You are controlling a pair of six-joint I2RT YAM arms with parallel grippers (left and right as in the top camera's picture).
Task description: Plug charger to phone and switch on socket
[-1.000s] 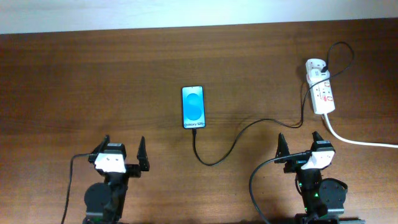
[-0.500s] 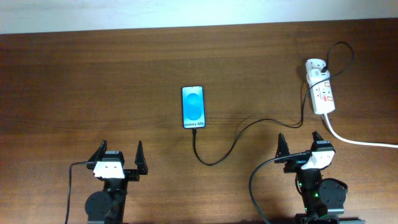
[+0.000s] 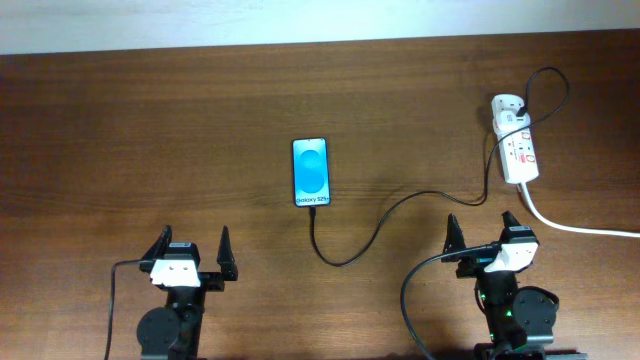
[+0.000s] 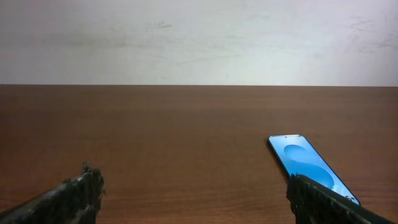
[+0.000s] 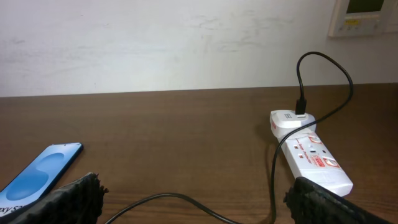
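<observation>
Standing back so the charger lies undisturbed at phone, left gripper and right gripper: jaws wide, empty.

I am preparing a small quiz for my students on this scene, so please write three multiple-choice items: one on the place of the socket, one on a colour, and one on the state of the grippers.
1. Where on the table does the socket lie in the overhead view?
A. In the middle
B. Between the two arms
C. On the right side, beyond the right arm

2. What colour is the screen of the phone?
A. Red
B. Blue
C. Green

3. In what state are the left gripper and the right gripper?
A. Both open, holding nothing
B. Both shut
C. Left shut on the phone

Answers:
1 C, the white strip lies at the right, farther from the camera's near edge than the right arm.
2 B, the screen shows bright blue in every view.
3 A, each pair of fingers stands wide apart and grips nothing.
</observation>
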